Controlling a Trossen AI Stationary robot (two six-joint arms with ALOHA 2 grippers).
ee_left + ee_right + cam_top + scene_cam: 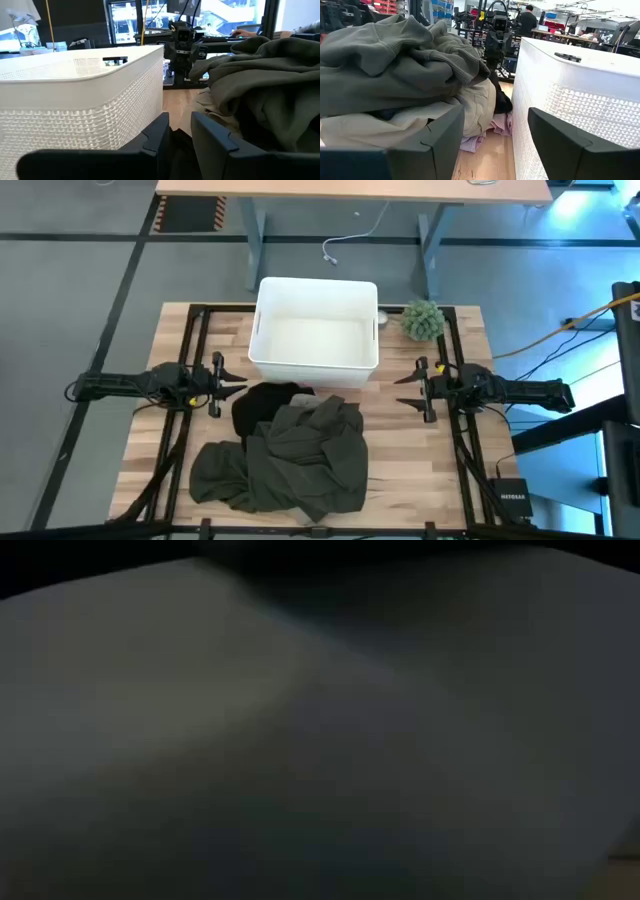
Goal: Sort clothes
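Holding both grippers, left gripper [228,379] and right gripper [404,387], fingers spread and empty, beside the clothes [285,455] heaped on the table [420,470], I risk snagging several layered garments at once.

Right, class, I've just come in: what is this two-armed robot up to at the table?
Nothing is being handled yet. A heap of clothes, a dark olive green fabric garment over a black fabric garment, lies on the wooden table in front of an empty white rectangular plastic bin. The left gripper and right gripper wait at either side of the heap, jaws open, holding nothing. Sorting has not begun.
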